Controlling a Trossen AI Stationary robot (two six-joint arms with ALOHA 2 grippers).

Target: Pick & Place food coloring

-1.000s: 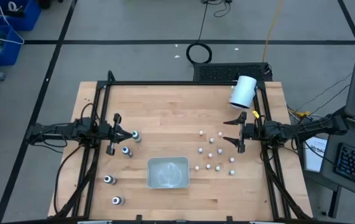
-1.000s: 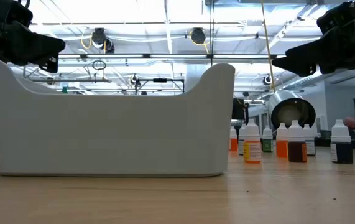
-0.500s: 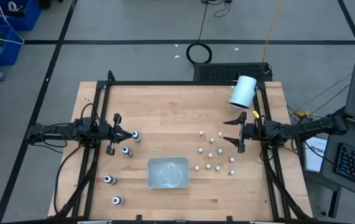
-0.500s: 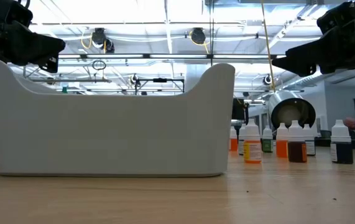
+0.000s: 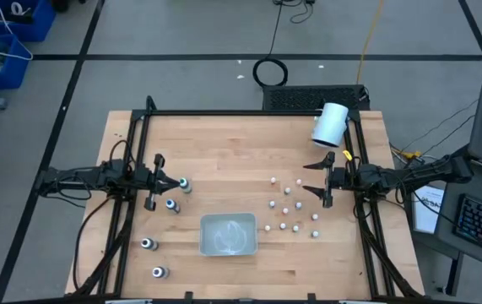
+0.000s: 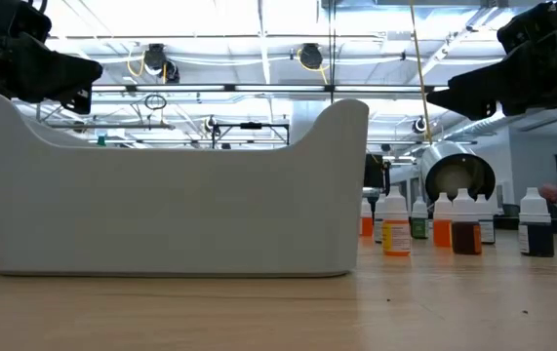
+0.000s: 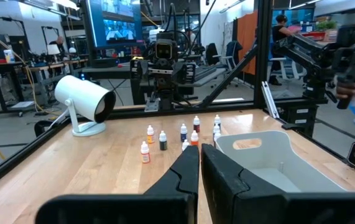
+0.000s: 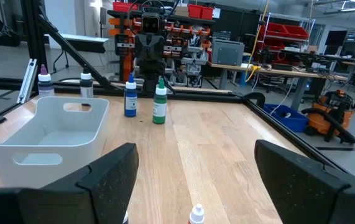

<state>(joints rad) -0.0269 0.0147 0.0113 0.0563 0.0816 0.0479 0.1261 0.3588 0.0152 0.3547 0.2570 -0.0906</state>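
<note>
The tray [image 5: 228, 234] is seen between the grippers, small bottles [image 5: 287, 204] are spread just beside the wide-open right gripper [image 5: 310, 177], and dark bottles [image 5: 173, 205] stand by the pressed-together left gripper [image 5: 176, 182].

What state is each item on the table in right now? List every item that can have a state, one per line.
left gripper: shut, holding nothing, above the table
right gripper: open, holding nothing, beside the small bottles
tray: upright, nothing visible inside
small whitish bottles: standing upright, capped, scattered by the right gripper
larger dark bottles: standing upright, capped, on the left side
white cylinder: lying sideways on its stand
</note>
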